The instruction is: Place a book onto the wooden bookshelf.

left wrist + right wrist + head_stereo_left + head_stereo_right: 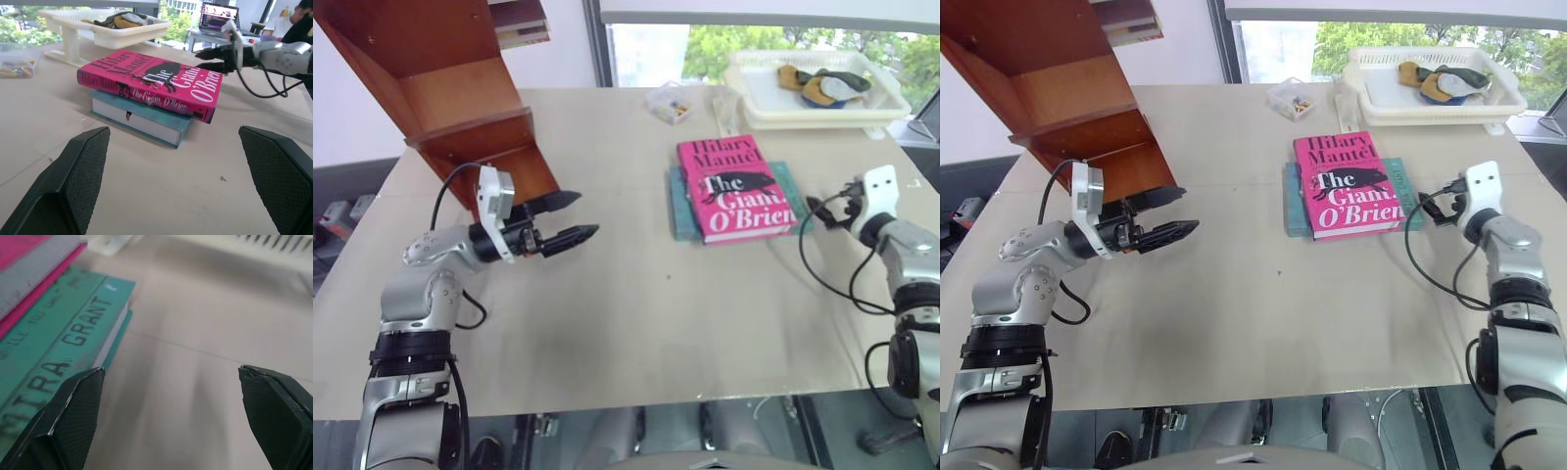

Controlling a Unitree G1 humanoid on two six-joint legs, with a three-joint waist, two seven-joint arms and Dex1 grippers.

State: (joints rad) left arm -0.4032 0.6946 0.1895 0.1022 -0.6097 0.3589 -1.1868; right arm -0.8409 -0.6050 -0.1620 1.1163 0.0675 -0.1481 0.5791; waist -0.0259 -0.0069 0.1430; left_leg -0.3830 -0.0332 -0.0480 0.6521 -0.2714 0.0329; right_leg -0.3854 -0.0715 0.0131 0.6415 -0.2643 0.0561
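At the far left the shelf [460,108] stands on the table [607,323], its slanted side panel and flat boards facing the work area. Just in front of its lower boards the left gripper [570,217] is held level above the tabletop, fingers spread wide with nothing between them, pointing across toward the books.

Further right, near the table's middle, the pink book [736,188] lies flat, cover up, stacked on a teal book [683,208] whose edges show beneath it. Behind them a white tray [754,98] sits by the window.

At the right the right gripper [1435,208] is seen just beside the stack's right edge — its fingers parted and empty, the teal cover close in front in the wrist view.

The pink book is judged a stiff hardback of moderate weight, unlikely to bend, though its glossy jacket could slip against the teal one. A hold across the overhanging long edge — boards pinched together — is judged best, taken so that the lower book is not dragged along.
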